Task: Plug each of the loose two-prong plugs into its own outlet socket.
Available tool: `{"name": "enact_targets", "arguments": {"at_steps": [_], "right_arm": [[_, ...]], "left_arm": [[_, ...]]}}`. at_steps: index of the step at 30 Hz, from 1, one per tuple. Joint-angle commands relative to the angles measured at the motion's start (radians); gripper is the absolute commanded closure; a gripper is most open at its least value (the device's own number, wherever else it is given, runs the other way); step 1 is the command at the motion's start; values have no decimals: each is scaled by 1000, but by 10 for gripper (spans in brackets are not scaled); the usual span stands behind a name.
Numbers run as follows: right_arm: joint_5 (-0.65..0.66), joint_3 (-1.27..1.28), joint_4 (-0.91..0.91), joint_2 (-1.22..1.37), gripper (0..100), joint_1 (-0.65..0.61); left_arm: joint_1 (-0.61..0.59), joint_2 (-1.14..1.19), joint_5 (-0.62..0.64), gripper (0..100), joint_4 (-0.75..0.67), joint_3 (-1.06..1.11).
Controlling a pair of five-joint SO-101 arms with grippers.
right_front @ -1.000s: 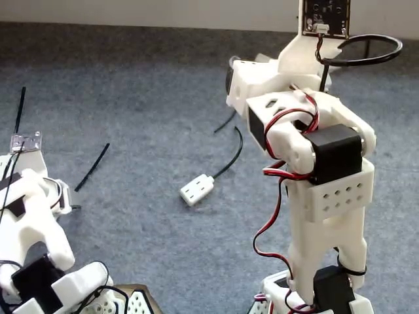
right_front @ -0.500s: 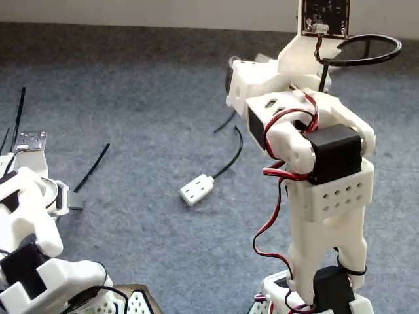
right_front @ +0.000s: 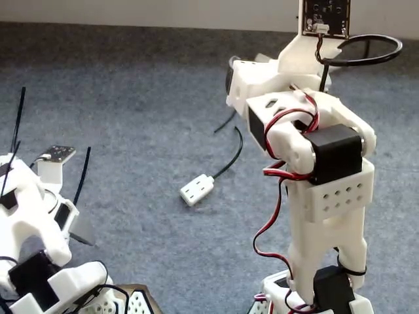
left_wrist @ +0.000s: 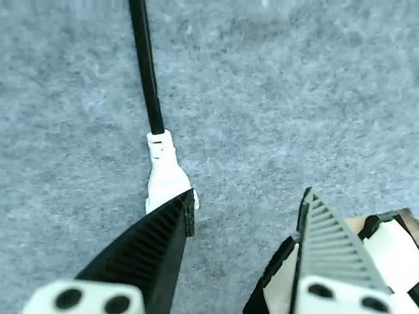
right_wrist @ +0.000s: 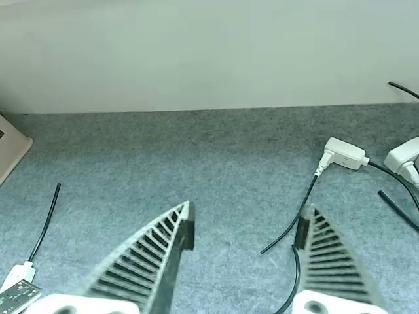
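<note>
A white two-prong plug (left_wrist: 163,180) on a black cord (left_wrist: 144,65) lies on the grey carpet. My left gripper (left_wrist: 249,199) hangs open just above the carpet, its black fingertip (left_wrist: 186,209) right beside the plug body. The white outlet socket (right_front: 196,190) lies mid-carpet on its own black cord, between the left arm (right_front: 33,222) and the right arm (right_front: 308,144). My right gripper (right_wrist: 245,219) is open and held above the carpet with nothing between its fingers. Beyond it lie a white plug (right_wrist: 344,155) with a black cord and another plug (right_wrist: 16,281) off to one side.
A white block (right_wrist: 406,157) sits at the edge beside the far plug. A tan object (right_wrist: 10,147) lies against the pale wall (right_wrist: 196,52) that bounds the carpet. A loose black cord (right_front: 82,176) runs beside the left arm.
The left arm has swung to the right, its wrist board shifting toward the middle of the carpet. The black cord beside it now lies steeper. The right arm has kept still.
</note>
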Motion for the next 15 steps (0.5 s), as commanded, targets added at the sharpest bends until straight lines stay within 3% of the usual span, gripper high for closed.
{"name": "enact_targets", "arguments": {"at_steps": [1, 15], "right_arm": [[12, -27, -22, -30, 748, -10], [12, -27, -22, -31, 748, -10]], "left_arm": [[-7, -33, -11, 734, 20, -38], [-114, -30, -40, 734, -98, 1]]}}
